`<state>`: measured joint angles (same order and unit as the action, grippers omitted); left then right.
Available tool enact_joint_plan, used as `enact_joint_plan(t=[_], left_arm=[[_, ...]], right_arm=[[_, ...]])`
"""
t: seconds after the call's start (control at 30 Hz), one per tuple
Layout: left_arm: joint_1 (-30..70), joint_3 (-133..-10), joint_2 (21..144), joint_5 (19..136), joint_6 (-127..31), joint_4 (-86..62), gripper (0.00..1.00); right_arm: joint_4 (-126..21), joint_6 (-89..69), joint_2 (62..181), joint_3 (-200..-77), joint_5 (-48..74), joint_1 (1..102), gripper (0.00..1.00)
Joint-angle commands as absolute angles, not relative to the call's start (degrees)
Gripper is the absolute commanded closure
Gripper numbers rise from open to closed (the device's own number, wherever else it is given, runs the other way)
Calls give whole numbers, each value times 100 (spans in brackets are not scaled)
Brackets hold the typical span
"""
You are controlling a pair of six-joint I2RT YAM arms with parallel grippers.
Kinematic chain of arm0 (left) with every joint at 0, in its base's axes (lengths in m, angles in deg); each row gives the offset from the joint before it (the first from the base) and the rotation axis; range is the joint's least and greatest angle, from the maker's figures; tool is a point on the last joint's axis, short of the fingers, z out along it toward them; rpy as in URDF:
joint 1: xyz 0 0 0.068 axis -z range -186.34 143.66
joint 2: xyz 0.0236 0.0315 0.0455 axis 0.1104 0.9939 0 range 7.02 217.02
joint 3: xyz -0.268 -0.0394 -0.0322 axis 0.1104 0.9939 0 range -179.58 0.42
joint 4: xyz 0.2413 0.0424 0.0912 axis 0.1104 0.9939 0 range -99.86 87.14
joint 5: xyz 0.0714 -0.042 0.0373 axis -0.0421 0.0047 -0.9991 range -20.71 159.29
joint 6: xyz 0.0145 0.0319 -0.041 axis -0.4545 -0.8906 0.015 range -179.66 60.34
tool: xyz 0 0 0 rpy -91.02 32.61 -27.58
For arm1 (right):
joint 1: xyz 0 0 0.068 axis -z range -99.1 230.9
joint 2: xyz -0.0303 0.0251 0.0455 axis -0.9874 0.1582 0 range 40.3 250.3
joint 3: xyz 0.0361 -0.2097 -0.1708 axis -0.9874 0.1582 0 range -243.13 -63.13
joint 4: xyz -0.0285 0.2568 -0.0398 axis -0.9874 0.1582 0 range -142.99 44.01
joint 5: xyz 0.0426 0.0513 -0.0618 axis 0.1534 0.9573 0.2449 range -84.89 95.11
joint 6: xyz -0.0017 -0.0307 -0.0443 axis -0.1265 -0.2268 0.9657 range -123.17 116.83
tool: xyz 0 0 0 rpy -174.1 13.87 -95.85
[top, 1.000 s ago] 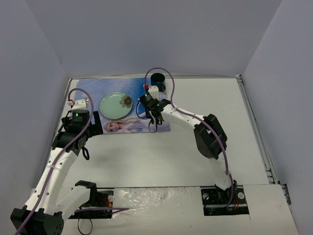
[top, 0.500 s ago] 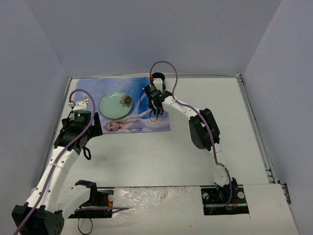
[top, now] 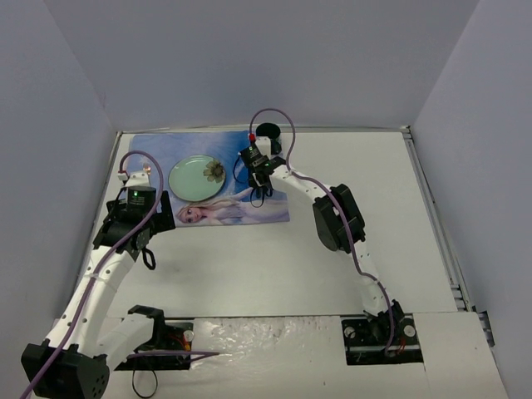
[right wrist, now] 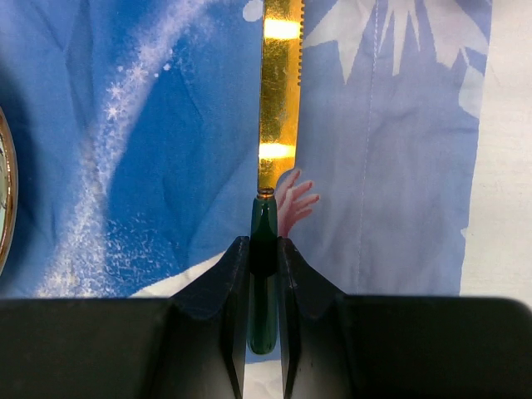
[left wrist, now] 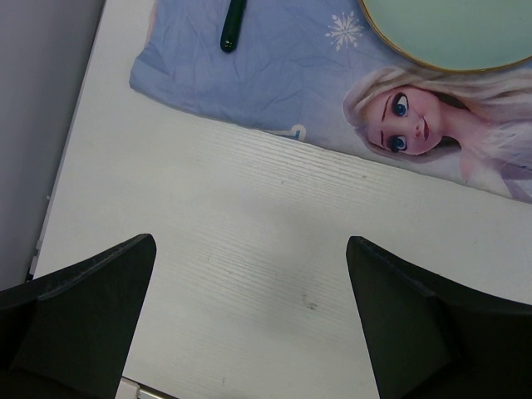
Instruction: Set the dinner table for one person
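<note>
The white dinner table (top: 366,191) carries a blue princess placemat (top: 229,212) at the far left, with a light green plate (top: 196,178) on it. My right gripper (top: 256,176) hovers over the mat's right part, right of the plate. In the right wrist view it (right wrist: 264,249) is shut on the dark green handle of a gold-bladed knife (right wrist: 278,100), whose blade points away over the mat (right wrist: 150,166). My left gripper (top: 143,249) is open and empty (left wrist: 251,249) over bare table (left wrist: 249,208) near the mat's near-left corner (left wrist: 249,91).
A dark-handled utensil (left wrist: 233,25) lies on the mat left of the plate (left wrist: 449,33). A black cup (top: 268,131) stands at the back edge behind the right gripper. Grey walls enclose the table; a metal rail (top: 436,216) runs along its right side.
The right gripper moved with the knife from the mat's near-right edge toward the far side. The right elbow swung left. The left arm barely moved.
</note>
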<state>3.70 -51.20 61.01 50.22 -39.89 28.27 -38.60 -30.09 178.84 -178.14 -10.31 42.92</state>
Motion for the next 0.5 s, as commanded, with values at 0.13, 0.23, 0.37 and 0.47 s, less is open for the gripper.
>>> enact_joint_plan(t=[0.13,0.23,0.37,0.47], left_arm=[[359,-5258,6138,4991,-4014,2608,3],[359,-5263,6156,4995,-4014,2608,3],[359,-5267,6177,5012,-4014,2616,3],[359,-5267,6193,5011,-4012,2617,3]], right_arm=[[-3972,-3100,17830,-18098,-974,4240,100],[-3972,-3126,17838,-18045,-933,4239,100],[-3972,-3154,17839,-17883,-923,4247,100],[-3965,-3183,17800,-17724,-889,4264,100]])
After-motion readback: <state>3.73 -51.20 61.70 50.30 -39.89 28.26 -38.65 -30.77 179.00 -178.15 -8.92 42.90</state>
